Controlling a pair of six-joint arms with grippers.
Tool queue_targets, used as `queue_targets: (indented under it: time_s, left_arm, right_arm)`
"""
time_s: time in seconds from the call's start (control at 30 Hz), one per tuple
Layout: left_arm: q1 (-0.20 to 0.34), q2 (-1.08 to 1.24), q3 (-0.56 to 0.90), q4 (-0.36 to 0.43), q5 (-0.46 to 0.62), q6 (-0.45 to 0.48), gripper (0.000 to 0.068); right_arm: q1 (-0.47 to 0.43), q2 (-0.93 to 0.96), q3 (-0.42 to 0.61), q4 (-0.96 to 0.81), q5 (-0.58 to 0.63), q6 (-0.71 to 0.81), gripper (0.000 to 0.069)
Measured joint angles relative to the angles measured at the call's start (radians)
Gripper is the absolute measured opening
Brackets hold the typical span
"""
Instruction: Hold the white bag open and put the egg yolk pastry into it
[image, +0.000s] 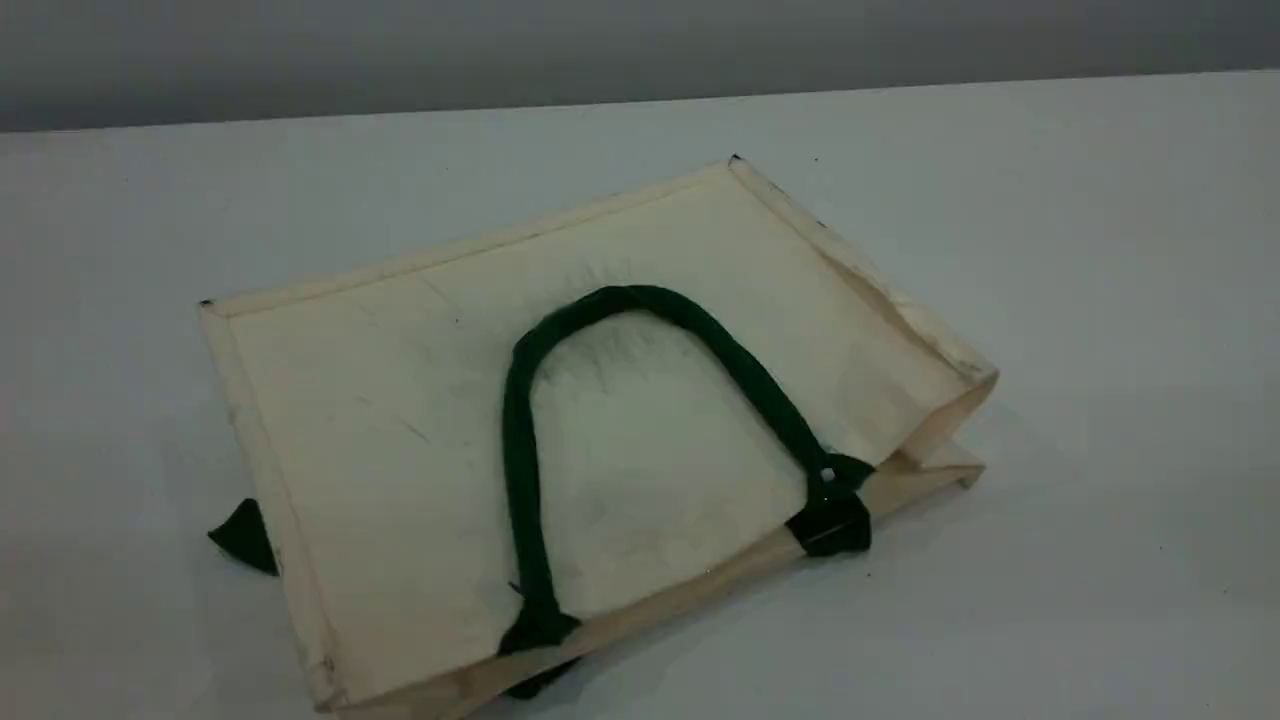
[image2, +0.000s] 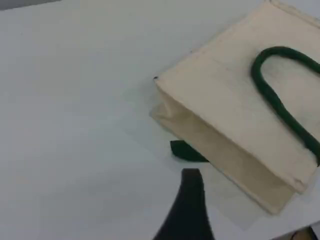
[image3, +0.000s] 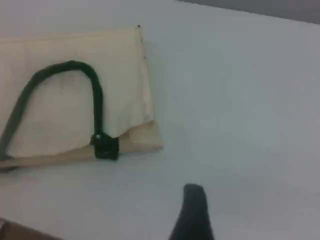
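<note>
The white bag (image: 400, 420) lies flat on the white table, with its mouth along the near edge and nearly shut. One dark green handle (image: 620, 296) lies looped on its top face. A bit of the other handle (image: 245, 535) sticks out from under the left side. No arm shows in the scene view. The left gripper's fingertip (image2: 191, 175) hovers over bare table just off the bag (image2: 225, 95), near the green handle bit (image2: 187, 151). The right gripper's fingertip (image3: 194, 192) hovers over bare table, off the bag's (image3: 55, 115) right corner. The egg yolk pastry is out of view.
The white table (image: 1100, 300) runs wide to the left and right of the bag, with a grey wall behind its far edge. A tan sliver (image3: 15, 231) shows at the bottom left corner of the right wrist view; I cannot tell what it is.
</note>
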Motion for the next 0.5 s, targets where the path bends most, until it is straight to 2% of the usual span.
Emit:
queue_targets:
  time_s: [0.5]
  left_arm:
    - [0.000,0.000,0.006,-0.008,-0.007,0.004,0.0589]
  right_arm:
    - [0.000,0.000,0.000,-0.008,-0.001,0.004,0.0519]
